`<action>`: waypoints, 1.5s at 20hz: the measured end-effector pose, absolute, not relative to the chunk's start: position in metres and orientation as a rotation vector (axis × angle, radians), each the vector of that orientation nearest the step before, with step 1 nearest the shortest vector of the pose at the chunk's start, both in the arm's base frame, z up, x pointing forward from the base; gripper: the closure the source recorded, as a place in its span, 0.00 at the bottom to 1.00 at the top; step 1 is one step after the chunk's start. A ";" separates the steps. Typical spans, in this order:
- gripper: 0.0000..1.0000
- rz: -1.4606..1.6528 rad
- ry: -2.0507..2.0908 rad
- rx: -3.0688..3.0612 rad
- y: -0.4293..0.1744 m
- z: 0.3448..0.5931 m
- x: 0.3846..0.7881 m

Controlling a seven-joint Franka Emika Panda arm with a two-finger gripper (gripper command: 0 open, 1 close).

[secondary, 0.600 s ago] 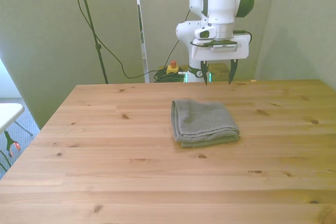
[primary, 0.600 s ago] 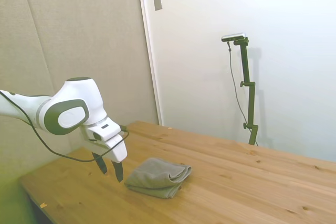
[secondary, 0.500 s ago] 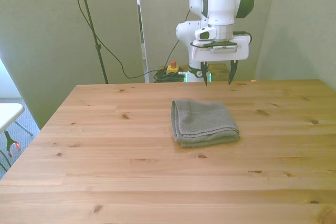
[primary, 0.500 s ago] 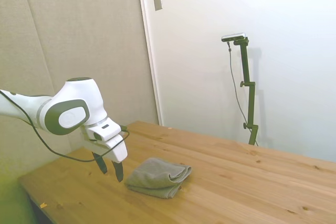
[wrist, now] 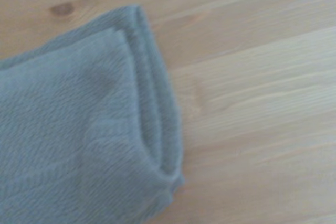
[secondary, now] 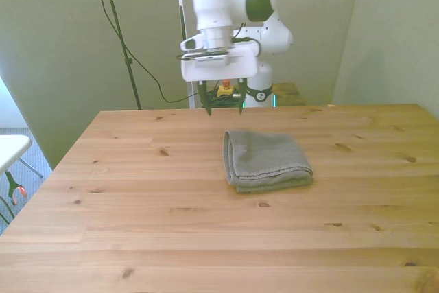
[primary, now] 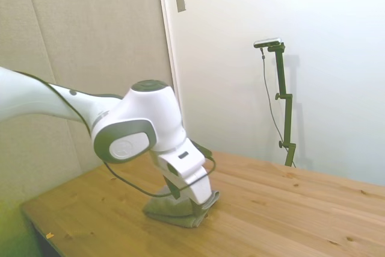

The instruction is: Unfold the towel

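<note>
One wooden table (secondary: 137,190) carries the towel (secondary: 266,160), folded flat near its middle. Above the towel's far corner toward the front view's left hangs the gripper (secondary: 223,106), fingers spread and empty. It should probably descend onto the stacked hems (wrist: 157,124) and pinch only the top layer.

towel (secondary: 266,160) on table (secondary: 137,224), gripper (secondary: 224,109) above table beyond the towel's front view's left corner

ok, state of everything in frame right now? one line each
towel: folded, lying flat on the table, not gripped.
gripper: open, empty, in the air above the table, beyond the towel's corner on the front view's left.
table: bare wood apart from the towel.
</note>
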State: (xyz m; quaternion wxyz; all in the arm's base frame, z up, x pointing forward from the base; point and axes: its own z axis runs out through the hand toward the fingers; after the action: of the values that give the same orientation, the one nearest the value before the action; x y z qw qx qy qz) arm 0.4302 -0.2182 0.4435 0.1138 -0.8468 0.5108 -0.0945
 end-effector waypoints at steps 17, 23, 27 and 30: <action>0.00 -0.144 1.133 -2.300 -0.232 0.387 0.463; 1.00 -0.109 1.075 -2.297 -0.220 0.372 0.476; 1.00 -0.086 1.060 -2.292 -0.220 0.370 0.484; 1.00 -0.064 1.034 -2.289 -0.220 0.369 0.485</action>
State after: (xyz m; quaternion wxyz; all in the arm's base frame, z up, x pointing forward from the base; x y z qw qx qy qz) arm 0.4848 -0.2205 0.3695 0.3094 -0.8664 0.3912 -0.0242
